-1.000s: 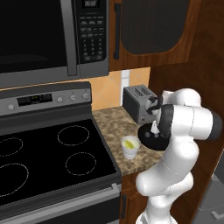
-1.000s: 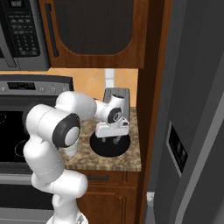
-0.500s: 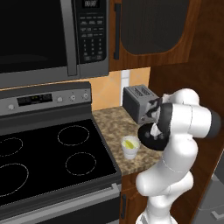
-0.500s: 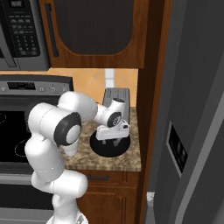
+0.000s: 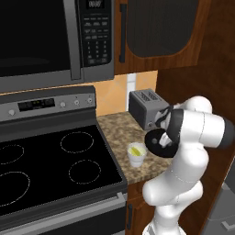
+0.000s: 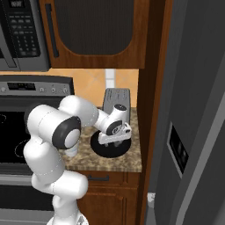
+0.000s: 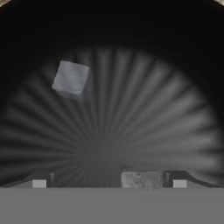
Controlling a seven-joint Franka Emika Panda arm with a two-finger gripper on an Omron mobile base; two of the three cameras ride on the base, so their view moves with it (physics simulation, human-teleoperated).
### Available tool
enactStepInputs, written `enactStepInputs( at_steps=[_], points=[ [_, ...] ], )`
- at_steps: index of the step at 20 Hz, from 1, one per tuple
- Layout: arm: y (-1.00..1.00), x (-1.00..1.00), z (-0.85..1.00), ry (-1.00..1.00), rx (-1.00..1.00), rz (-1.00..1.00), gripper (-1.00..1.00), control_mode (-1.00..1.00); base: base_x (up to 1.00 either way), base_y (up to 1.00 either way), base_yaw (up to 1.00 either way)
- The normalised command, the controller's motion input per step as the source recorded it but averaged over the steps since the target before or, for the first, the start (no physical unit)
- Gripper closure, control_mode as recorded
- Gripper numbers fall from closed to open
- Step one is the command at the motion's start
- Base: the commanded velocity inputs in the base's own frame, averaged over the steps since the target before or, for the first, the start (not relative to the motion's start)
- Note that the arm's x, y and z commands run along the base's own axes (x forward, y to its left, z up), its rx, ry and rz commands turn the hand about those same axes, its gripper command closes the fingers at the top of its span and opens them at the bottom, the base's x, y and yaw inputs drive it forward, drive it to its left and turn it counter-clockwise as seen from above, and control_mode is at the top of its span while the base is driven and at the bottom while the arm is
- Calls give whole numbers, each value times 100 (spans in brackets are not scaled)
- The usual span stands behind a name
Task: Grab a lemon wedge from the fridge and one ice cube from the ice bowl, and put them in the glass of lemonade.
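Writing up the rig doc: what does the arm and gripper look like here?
The arm is glossy white, built of rounded tubular links with dark charcoal joint caps. The hand is white and blocky with a dark round cap on its side. The gripper has two small dark fingers with pale square pads. No cables or markings can be made out.

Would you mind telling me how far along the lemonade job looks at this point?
Done: a yellow lemon wedge already sits in the small whitish glass of lemonade. In hand: the open two-finger gripper is down inside the dark ribbed ice bowl, with one pale ice cube between its fingertips and another cube further off. Left: closing on a cube and carrying it to the glass.
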Motion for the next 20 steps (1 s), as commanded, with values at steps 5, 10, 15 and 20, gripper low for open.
enactStepInputs(
  at_steps=[5, 10, 15, 20],
  points=[
    [0, -3, 1, 0, 0, 0, -100, -100, 0, 0, 0],
    [2, 1, -13, 4, 0, 0, -100, -100, 0, 0, 0],
    [2, 10, -20, 9, 0, 0, -100, -100, 0, 0, 0],
    [1, 0, 0, 3, 0, 0, 100, -100, 0, 0, 0]
  ],
)
